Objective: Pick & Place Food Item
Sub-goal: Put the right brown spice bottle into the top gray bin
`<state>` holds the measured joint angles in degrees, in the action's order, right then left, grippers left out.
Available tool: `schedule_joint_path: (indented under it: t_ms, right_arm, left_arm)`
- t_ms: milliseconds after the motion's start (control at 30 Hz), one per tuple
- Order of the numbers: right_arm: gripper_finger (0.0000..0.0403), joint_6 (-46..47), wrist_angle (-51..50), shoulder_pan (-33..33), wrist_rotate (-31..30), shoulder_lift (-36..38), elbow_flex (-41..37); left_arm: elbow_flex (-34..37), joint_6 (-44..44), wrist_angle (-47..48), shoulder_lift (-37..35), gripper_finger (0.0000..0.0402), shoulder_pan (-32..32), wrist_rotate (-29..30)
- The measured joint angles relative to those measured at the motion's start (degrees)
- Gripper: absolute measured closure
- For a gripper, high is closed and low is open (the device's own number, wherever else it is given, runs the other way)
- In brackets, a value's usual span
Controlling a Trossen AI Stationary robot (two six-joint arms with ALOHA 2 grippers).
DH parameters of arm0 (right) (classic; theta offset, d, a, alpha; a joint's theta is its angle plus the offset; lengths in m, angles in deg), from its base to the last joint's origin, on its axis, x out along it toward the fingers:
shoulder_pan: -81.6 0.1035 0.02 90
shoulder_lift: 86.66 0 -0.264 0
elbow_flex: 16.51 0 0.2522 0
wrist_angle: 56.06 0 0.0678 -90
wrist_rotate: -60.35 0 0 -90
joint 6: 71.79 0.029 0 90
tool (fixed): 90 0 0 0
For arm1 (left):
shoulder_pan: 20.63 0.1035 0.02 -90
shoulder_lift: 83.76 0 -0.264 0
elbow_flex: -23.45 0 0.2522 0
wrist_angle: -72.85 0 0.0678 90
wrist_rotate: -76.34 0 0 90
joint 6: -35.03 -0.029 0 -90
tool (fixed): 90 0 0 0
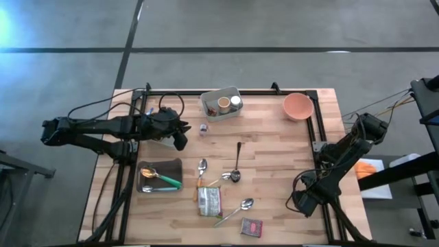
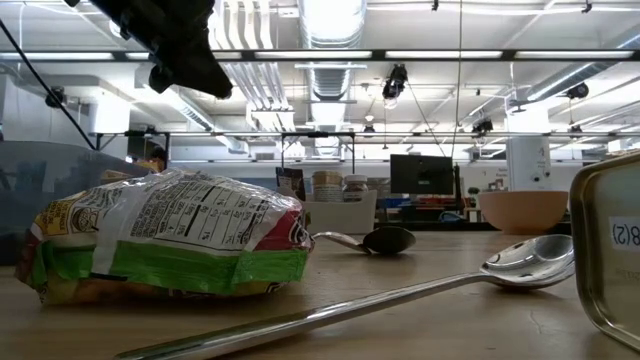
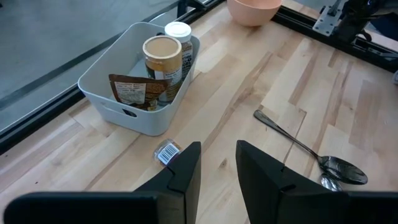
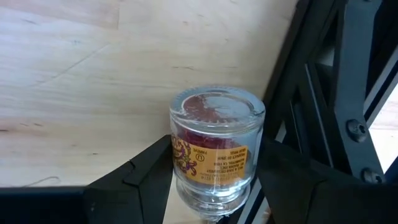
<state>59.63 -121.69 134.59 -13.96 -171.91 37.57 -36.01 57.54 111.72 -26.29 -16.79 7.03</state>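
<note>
A small glass jar (image 4: 214, 149) with red contents and a yellow label sits between the fingers of my right gripper (image 4: 214, 155), by the black rail at the table's right edge (image 1: 302, 202). My left gripper (image 3: 217, 168) hovers open at the left, near the grey bin (image 1: 221, 103), which holds two jars and a packet. A tiny jar (image 3: 166, 151) lies on its side on the wood just beyond its fingertips. A food packet (image 1: 209, 201) lies flat near the front. My right gripper pinches the glass jar by its two opposite sides (image 4: 177, 155), over the label, between the two fingers (image 4: 146, 171). The fingers come steeply from above. One round glass end of the jar faces the wrist camera. Whether the jar touches the table does not show.
A pink bowl (image 1: 298, 106) stands at the far right. Spoons (image 1: 236, 165) lie across the middle, and a dark tray (image 1: 159, 175) with a green-handled spoon sits front left. A small tin (image 1: 252, 227) lies near the front edge. Black rails (image 1: 317, 137) frame the table.
</note>
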Motion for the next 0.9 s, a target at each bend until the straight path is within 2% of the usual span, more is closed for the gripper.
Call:
schedule_joint_path:
  t_ms: [467, 900]
  right_arm:
    - [0.0195, 0.2, 1.44, -0.53, -2.87, -0.09, -0.36]
    - [0.0196, 0.11, 5.41, -1.17, -13.76, 0.0, -0.21]
  left_arm:
    - [0.0, 0.01, 0.0, 0.0, 0.0295, -0.02, -0.02]
    - [0.0, 0.01, 0.0, 0.0, 0.0295, -0.02, -0.02]
